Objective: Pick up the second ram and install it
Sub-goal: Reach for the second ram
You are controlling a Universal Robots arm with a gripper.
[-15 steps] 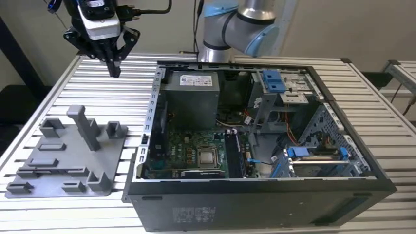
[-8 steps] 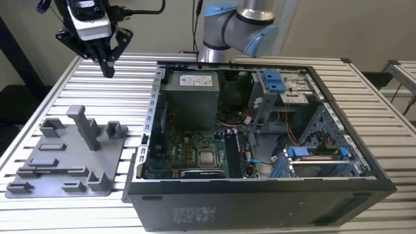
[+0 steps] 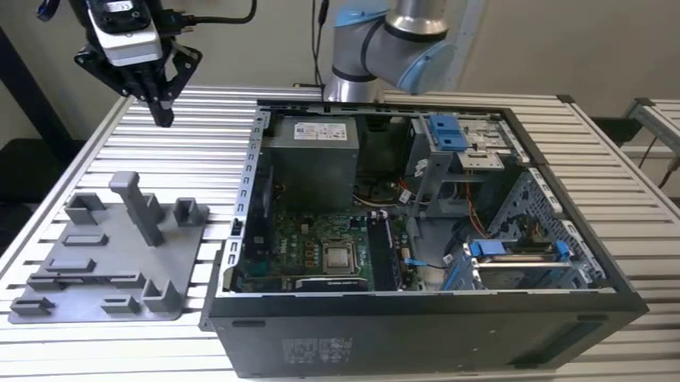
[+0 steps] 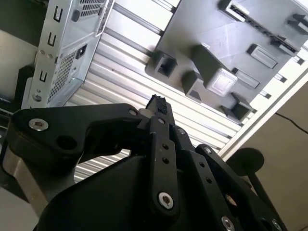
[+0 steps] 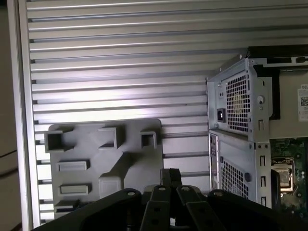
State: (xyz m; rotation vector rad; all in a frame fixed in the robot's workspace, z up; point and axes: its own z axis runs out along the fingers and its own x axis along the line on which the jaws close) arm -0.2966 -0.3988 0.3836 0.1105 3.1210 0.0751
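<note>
You find the end effector (image 3: 162, 118) pressed together and empty, high over the far part of the table (image 3: 212, 151) at the exterior view's left, clear of the holder tray (image 3: 186, 263) and the computer case (image 3: 425, 310) laid open-side up for top access; you cannot tell where the second ram lies.

Grey holder tray (image 3: 189, 251) on slatted table (image 3: 202, 159); open computer case (image 3: 425, 334) just beside

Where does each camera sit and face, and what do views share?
Exterior view: off-arm, high, facing down on table, computer case, grey tray, arm, gripper.
First wrist view: on wrist, looking straight down past gripper at tray, case.
Second wrist view: on wrist, looking obliquely past gripper at tray, case.
Shared by all: tray, case, gripper.
</note>
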